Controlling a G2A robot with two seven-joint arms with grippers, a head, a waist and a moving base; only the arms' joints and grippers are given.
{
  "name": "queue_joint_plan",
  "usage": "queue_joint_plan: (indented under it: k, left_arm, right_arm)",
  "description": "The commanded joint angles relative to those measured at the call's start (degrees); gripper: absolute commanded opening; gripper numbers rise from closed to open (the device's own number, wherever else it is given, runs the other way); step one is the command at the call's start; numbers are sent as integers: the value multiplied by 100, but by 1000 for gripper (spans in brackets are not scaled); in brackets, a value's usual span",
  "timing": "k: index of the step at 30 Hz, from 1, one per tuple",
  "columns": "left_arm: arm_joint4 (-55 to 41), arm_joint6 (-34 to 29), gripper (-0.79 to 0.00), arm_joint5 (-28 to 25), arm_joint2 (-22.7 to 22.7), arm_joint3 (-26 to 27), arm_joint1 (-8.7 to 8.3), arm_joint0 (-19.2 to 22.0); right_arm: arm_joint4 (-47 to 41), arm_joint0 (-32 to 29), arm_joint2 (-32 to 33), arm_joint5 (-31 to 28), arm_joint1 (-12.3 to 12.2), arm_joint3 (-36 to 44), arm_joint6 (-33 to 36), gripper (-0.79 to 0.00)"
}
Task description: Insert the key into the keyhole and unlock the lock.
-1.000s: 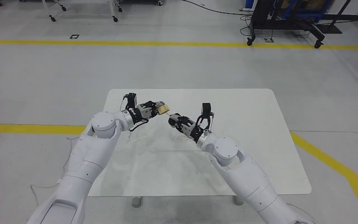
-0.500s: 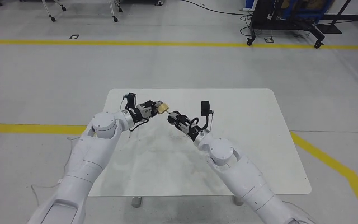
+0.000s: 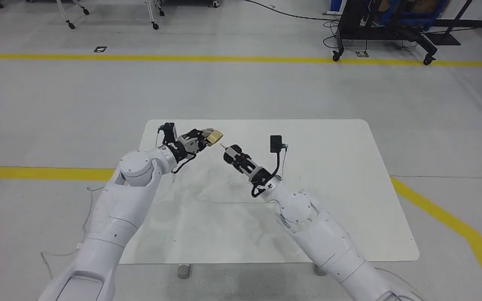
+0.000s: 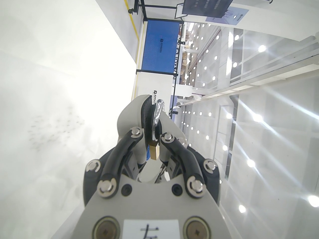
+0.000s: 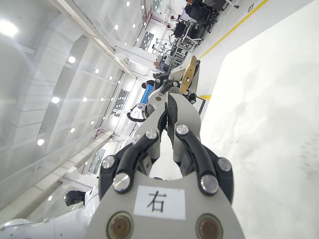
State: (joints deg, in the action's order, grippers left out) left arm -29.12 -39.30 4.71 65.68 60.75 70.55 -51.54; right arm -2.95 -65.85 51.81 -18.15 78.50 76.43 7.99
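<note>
A brass padlock hangs above the far left part of the white table, with my left gripper shut on it. In the left wrist view its silver shackle sits between the fingertips and its brass body sticks out on the far side of my left gripper. My right gripper is just near-right of the padlock, a small gap away, fingers pressed together on the key, which is mostly hidden between the pads. From the right wrist, my right gripper points at the padlock's keyhole end.
Both grippers are lifted off the table surface. The table's far edge and left edge are close to the padlock. Bare tabletop stretches to the right and toward the front.
My left gripper has carried the padlock a little farther back and left. My right gripper has followed the same way, staying just short of the lock.
</note>
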Motion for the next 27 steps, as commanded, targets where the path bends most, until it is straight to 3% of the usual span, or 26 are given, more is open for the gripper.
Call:
queue_joint_plan:
  k: [1, 3, 11, 13, 15, 17, 21, 24, 27]
  left_arm:
    - [-12, 32, -785, -51, 29, 31, 0, -18]
    - [27, 50, -785, -238, 57, 91, -1, -31]
    - [89, 65, -785, -72, 18, 134, -3, -98]
    - [132, 45, -785, 100, 14, 196, -11, -125]
    - [114, -70, -785, 335, 4, 217, -18, -142]
    - [182, -160, -785, 504, -16, 220, -28, -134]
    - [188, -419, -785, 748, -51, 228, -37, -121]
    - [424, -578, -785, 709, -97, 214, -58, -76]
    - [421, -570, -785, 634, -87, 230, -57, -74]
  right_arm:
    - [-42, -10, 2, -92, 6, -3, 40, -785]
    - [-42, -10, 2, -92, 6, -3, 40, -785]
    - [42, -33, 19, -23, 1, -18, 34, -785]
    - [990, 37, 31, 35, -39, 5, -158, -785]
    - [1895, 62, -43, -345, -92, 136, 24, -785]
    - [3655, 146, 19, -502, -212, 252, 18, -785]
    - [6176, -105, 187, 64, -393, 859, -364, -785]
    - [7272, -369, 372, 378, -507, 1267, -282, -785]
    - [7272, -369, 372, 378, -507, 1267, -282, -785]
